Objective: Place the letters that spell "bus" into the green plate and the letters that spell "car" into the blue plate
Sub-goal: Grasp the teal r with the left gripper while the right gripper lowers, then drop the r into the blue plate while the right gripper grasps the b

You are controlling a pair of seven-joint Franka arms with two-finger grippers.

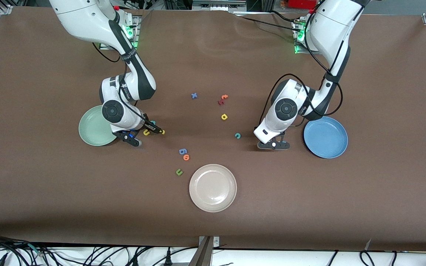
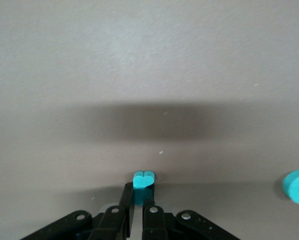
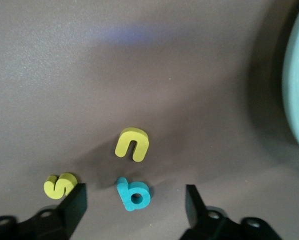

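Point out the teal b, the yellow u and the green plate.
teal b [image 3: 133,194]: right wrist view, on its round bowl.
yellow u [image 3: 132,144]: right wrist view, on its curved bend.
green plate [image 1: 89,129]: front view, on its bare inner surface.

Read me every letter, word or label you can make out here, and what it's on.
"u": yellow foam u.
"s": yellow foam s.
"b": teal foam b.
"c": teal foam c.
"x": blue foam x.
"o": orange foam o.
Other foam letters and the arms' print: too small to read.
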